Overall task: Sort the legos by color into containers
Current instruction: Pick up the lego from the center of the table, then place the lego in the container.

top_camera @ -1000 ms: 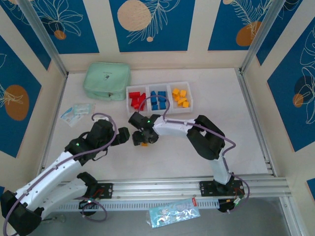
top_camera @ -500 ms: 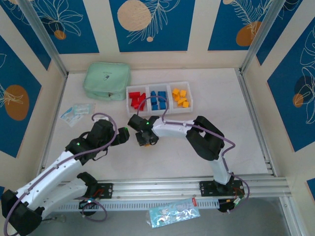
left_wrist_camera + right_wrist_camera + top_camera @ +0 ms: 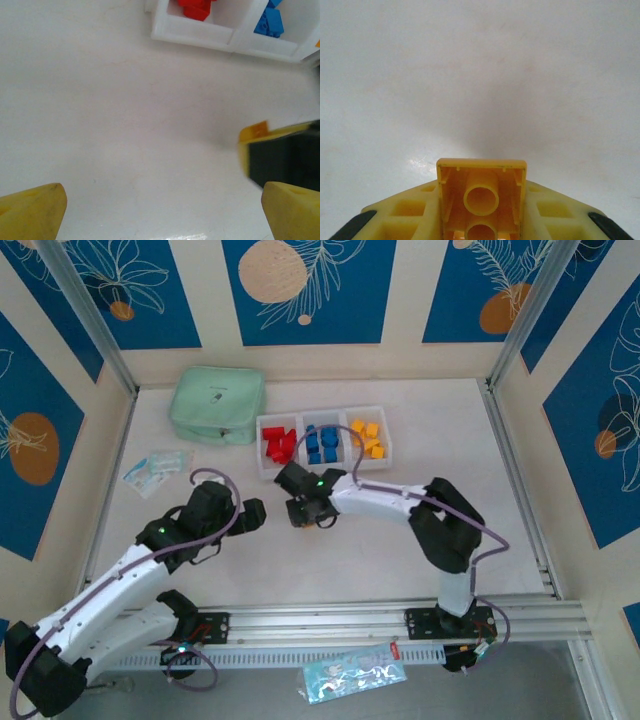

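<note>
**White tabletop in a blue-panelled booth: one brick gripped, three bins filled**

White table surface [image 3: 520, 490], listed from the near edge outward.

- Near edge: aluminium rail [image 3: 330, 625] carrying both arm bases, with a printed plastic packet [image 3: 352, 672] lying in front of it.
- Mid-table, left: the left gripper [image 3: 250, 515] has its jaws spread wide and holds nothing, over bare table.
- Mid-table, centre: the right gripper [image 3: 481, 207] is clamped on a yellow oblong plastic lego brick [image 3: 481, 172]. The brick's hollow underside, with two round tubes, faces the wrist camera. From above, this gripper sits near the front wall of the bins, toward their left end.
- Left side: small clear plastic bag [image 3: 157, 470], flat on the table.
- Farther: row of three square translucent white bins [image 3: 372, 464]. These hold red bricks [image 3: 277, 444] in the left bin, blue bricks [image 3: 320, 443] in the middle and yellow-orange bricks [image 3: 367, 437] in the right.
- Beyond, to the left: mint-green zippered pouch [image 3: 217, 404], just beside the row.
- Farthest: cream back wall [image 3: 400, 300] with blue floral panels.
</note>
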Controlling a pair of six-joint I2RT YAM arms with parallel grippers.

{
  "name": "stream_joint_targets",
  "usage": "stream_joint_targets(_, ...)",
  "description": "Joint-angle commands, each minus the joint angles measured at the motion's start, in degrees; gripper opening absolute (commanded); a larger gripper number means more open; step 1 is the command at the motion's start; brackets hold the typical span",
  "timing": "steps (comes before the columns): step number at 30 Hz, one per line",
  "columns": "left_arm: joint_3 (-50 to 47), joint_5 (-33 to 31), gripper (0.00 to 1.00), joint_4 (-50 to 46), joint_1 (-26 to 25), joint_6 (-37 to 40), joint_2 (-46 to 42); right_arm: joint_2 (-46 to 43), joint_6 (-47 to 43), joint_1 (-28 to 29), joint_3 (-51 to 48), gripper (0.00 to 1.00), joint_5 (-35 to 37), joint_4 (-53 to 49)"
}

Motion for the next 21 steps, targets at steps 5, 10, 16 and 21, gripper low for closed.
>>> stream_joint_targets(5,5.59,4.93,0.99,4.76,0.70,3.53,5.33,-8.53,-4.25,-8.39,-3.11,0.25,-0.68,0.86)
stream_joint_targets(10,7.96,8.84,0.99,9.73,0.70,4.40,10.47,-9.63,-7.65,-17.19,-1.82,0.25,-3.19,1.43)
stream_joint_targets(16,11.25,13.01,0.99,15.69,0.71,5.61,17.90,-5.94,-10.81,-26.35,3.79,0.25,-5.93,2.16)
stream_joint_targets(21,13.59,14.55,0.99,18.46,0.70,6.28,22.54,0.75,-13.53,-30.71,11.51,0.25,-4.50,1.64)
